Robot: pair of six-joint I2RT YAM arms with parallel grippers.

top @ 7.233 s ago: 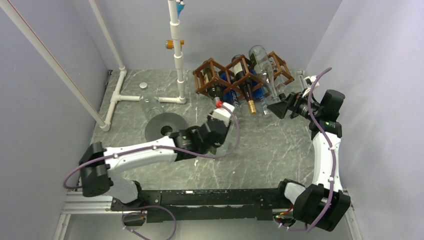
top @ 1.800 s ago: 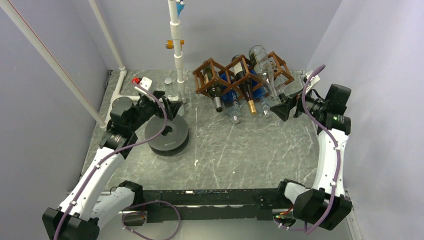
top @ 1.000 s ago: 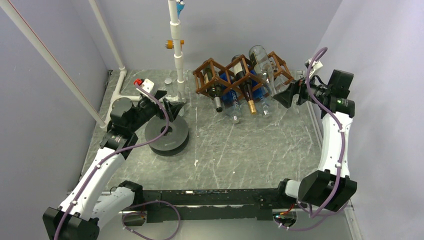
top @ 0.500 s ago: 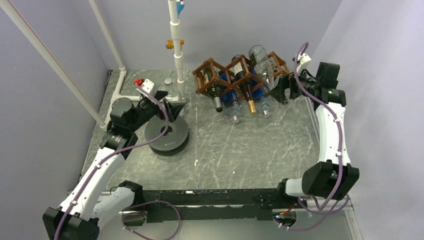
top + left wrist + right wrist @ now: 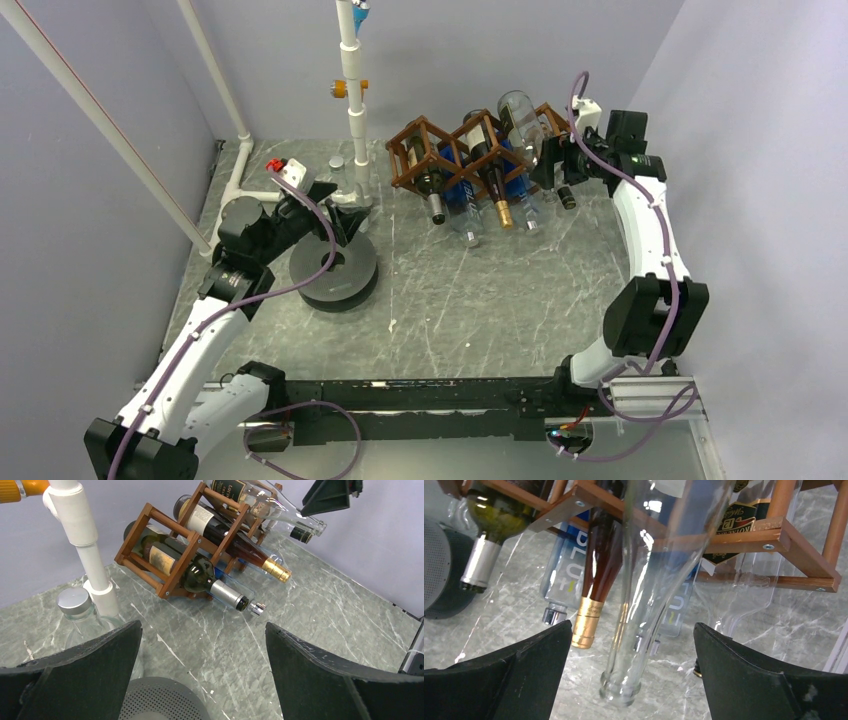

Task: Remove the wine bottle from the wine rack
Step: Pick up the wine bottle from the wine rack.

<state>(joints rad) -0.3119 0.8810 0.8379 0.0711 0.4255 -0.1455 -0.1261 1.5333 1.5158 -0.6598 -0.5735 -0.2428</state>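
Where wine rack (image 5: 804, 540) stands, "BLU" readable (blue bottle (image 5: 565, 575)).

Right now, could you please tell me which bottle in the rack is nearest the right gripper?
The clear empty bottle, whose neck lines up with the gap of the open right gripper; the gold-capped bottle beside it is dark.

The wine rack (image 5: 180, 566) is showing smooth, stained brown wood. The clear bottle (image 5: 649, 575) is gleaming as glossy glass. The table (image 5: 320, 610) is looking like smooth grey marbled stone, and the white pipe (image 5: 82, 525) is shining as plastic.
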